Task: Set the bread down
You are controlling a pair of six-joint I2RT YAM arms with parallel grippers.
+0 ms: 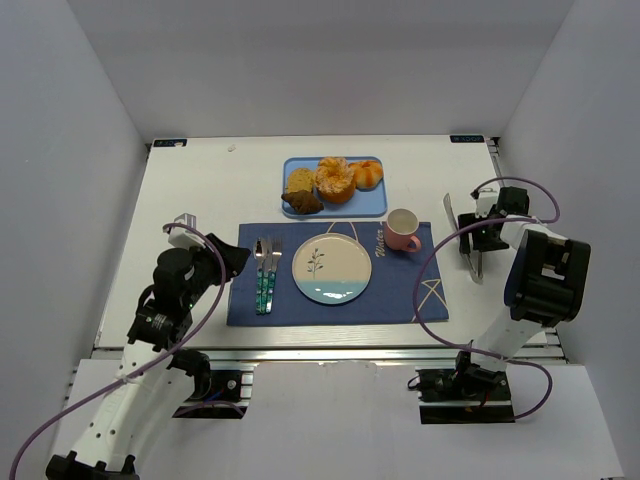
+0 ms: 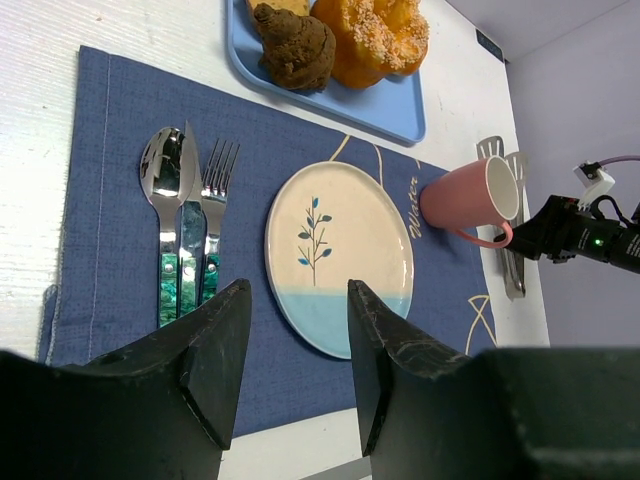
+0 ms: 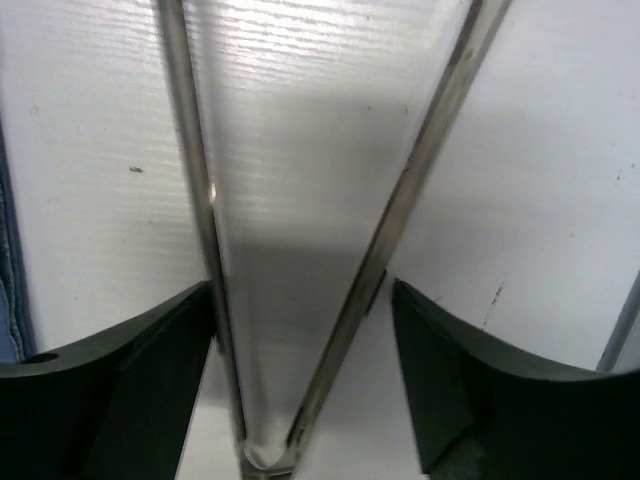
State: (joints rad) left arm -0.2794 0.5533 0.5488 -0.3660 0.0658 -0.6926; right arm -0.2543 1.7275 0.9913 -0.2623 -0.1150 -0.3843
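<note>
Bread (image 1: 330, 182): four pieces, all in the light blue plastic tray (image 1: 358, 209) at the far side of the white desk (image 1: 200, 180) — a dark brown lumpy bun (image 1: 302, 202), a big round sugary ring (image 1: 334, 178), a small orange bun with stripes (image 1: 366, 173) and a pale yellow slice (image 1: 299, 180), packed close together.
Tray: just behind the dark blue cloth mat (image 1: 400, 290), on the bare desk.
Mat: it holds a round white plate with a blue band and a little twig picture (image 1: 331, 268) in its middle, and a pink mug (image 1: 402, 230) standing up at its far right corner, near the plate.
Cutlery: a shiny spoon (image 2: 162, 180), knife (image 2: 189, 170) and fork (image 2: 215, 190) with blue-green handles lie side by side on the mat, left of the plate.
Thin metal tongs (image 3: 197, 180): flat on the desk just right of the mat, the two arms spread in a V.
Left gripper (image 2: 297, 300): open, its two dark fingers wide apart, holding nothing — it hangs over the left edge of the mat, well apart from the bread.
Right gripper (image 3: 300, 300): open, low over the tongs, one dark finger on each side of the two arms. The left finger is right at the left arm, and I cannot tell if it touches.
</note>
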